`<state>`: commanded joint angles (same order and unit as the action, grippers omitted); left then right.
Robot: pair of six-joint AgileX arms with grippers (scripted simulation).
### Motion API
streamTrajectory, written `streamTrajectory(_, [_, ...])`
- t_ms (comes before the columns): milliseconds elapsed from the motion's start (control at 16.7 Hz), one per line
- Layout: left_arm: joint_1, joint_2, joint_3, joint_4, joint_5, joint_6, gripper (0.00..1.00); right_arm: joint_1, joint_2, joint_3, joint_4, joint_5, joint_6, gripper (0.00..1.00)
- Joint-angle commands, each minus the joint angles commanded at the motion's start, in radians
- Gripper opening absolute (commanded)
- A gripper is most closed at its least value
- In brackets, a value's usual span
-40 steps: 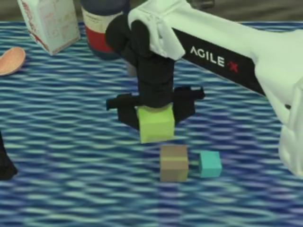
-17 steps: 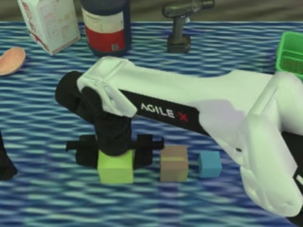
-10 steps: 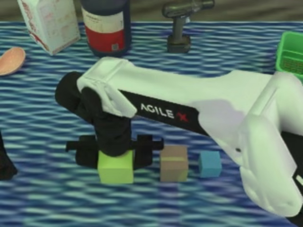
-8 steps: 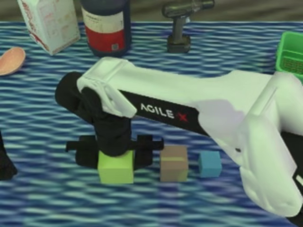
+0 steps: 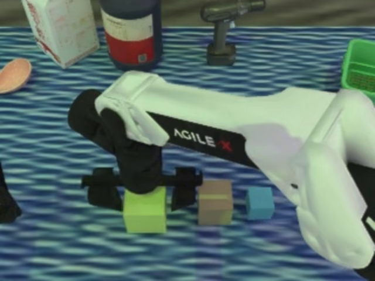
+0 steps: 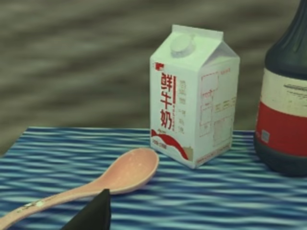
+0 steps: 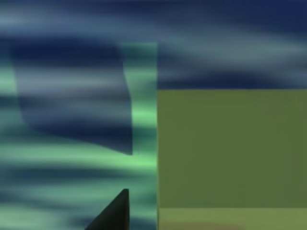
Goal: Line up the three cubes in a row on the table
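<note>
- Top view: right gripper (image 5: 143, 190) has just spread its fingers; half a second ago they pinched the lime-green cube (image 5: 144, 209), now both black fingers stand clear of its sides, so the cube is released.
- Lime-green cube sits flat on the table (image 5: 58, 246), nudged a touch toward the tan-olive cube (image 5: 215, 202) compared with a moment ago.
- Landmark = tan-olive cube. Lime-green cube is near it on the top view's left, a small gap between; teal cube (image 5: 259, 202) is just beside it on the right, not touching.
- All three cubes lie roughly on one line across the near part of the table, biggest to smallest; judged from this, the row looks done and only pulling the arm up and away is left.
- Risk as I read it: the finger nearest the tan-olive cube sits in the gap between the two cubes, so a sideways exit could bump either one; straight up looks safest.
- Right wrist view: green cube face fills the lower right of the frame, a dark fingertip off to the side with table showing between them, which fits a release.
- Left gripper is parked far left of the tan-olive cube, at the table edge; only a dark tip shows in the left wrist view, can't tell its finger state.
- Containers, far behind the tan-olive cube: milk carton (image 5: 61, 29) closed, contents hidden; dark bottle (image 5: 130, 32) with red label, top out of frame; green basket (image 5: 358, 70) at far right, cut by the frame edge, inside not visible.
- Pink spoon (image 5: 13, 74) and a drill (image 5: 225, 29) also along the back, untouched.
</note>
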<state>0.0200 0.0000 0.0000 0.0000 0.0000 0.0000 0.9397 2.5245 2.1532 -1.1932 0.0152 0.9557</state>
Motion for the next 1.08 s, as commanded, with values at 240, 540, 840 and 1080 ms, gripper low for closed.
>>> streamTrajectory(240, [0.000,0.000,0.000,0.000,0.000,0.000,1.00,0.000,0.000,0.000,0.000,0.000,0.000,1.00])
streamTrajectory(540, [0.000,0.000,0.000,0.000,0.000,0.000,1.00,0.000,0.002,0.017,-0.017,0.001,0.000,1.00])
streamTrajectory(840, [0.000,0.000,0.000,0.000,0.000,0.000,1.00,0.005,0.004,0.203,-0.202,0.001,0.002,1.00])
streamTrajectory(1080, [0.000,0.000,0.000,0.000,0.000,0.000,1.00,0.007,0.000,0.278,-0.278,0.000,0.000,1.00])
